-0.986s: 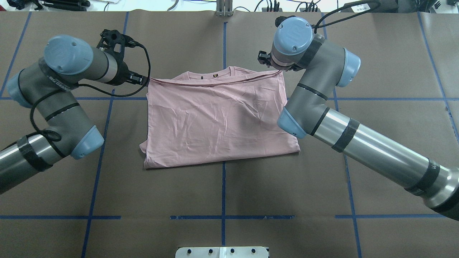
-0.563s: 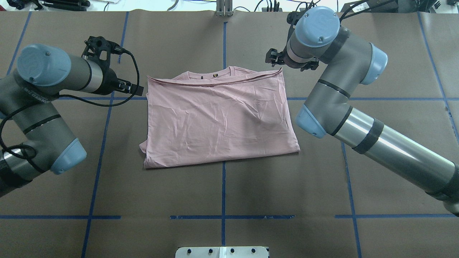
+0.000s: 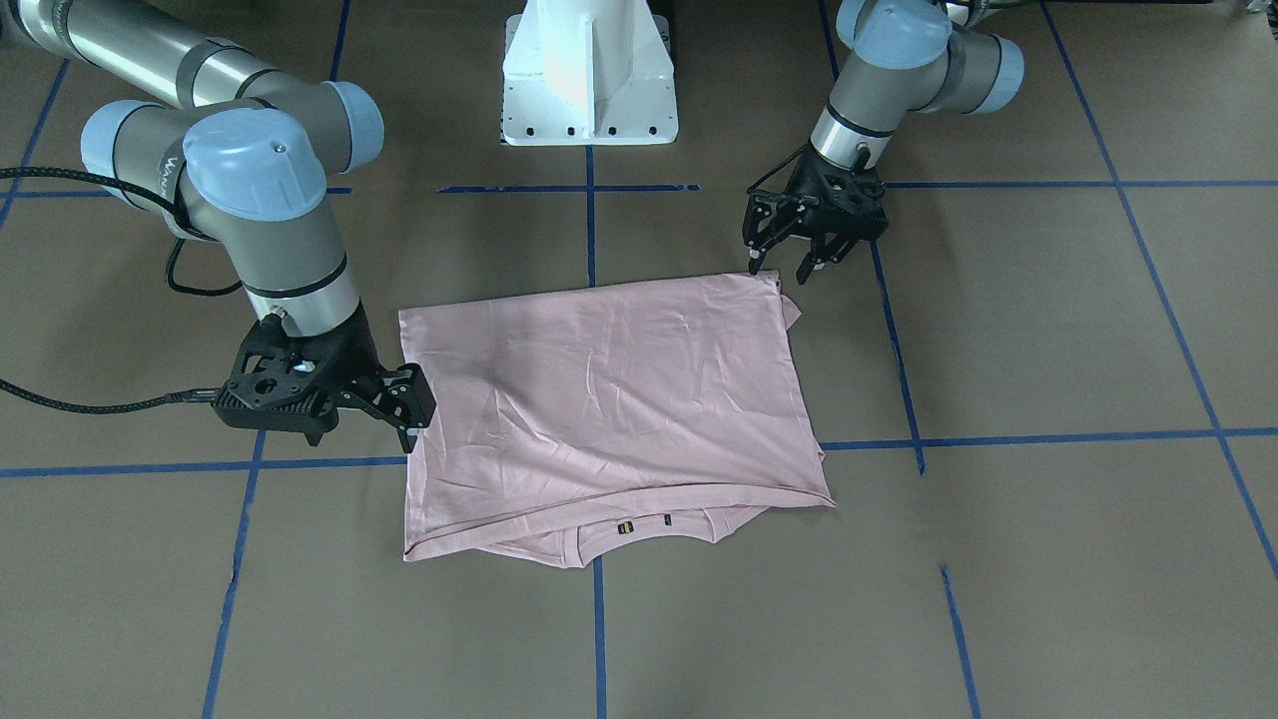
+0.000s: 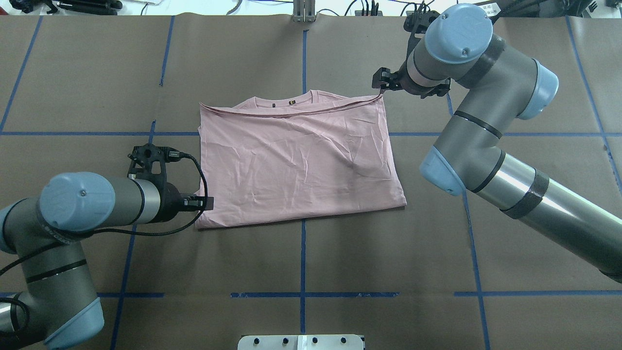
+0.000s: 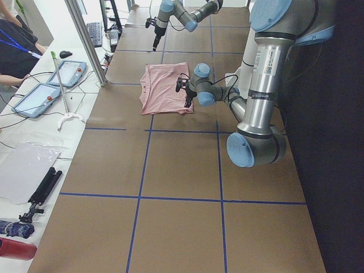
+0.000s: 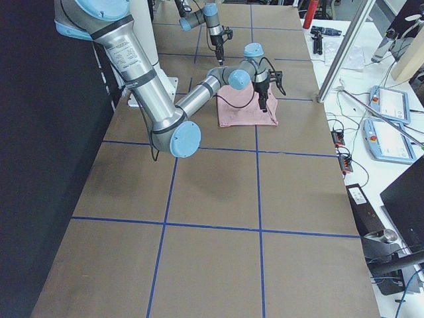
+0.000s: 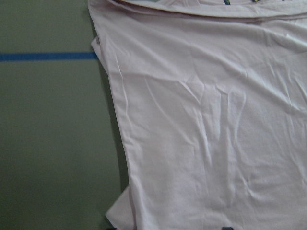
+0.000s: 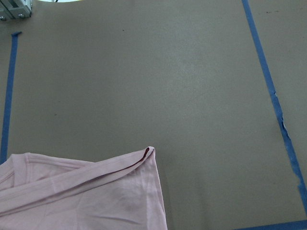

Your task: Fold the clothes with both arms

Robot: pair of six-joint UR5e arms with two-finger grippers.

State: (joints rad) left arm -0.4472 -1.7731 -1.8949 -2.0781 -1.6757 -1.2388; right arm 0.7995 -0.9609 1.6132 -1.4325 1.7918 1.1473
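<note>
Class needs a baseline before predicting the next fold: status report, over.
Left gripper open, beside near corner. Right gripper open, by far corner, holding nothing. T-shirt folded flat. Nothing obstructing.

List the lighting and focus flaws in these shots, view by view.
Overhead: the right arm throws a soft shadow across the right side of the shirt, and its silver tube glints. Front-facing: the white base is blown out by glare. Left wrist: the shirt is soft, slightly blurred. Right wrist: an overexposed patch in the top left corner. Exterior left: the right edge is nearly black.
</note>
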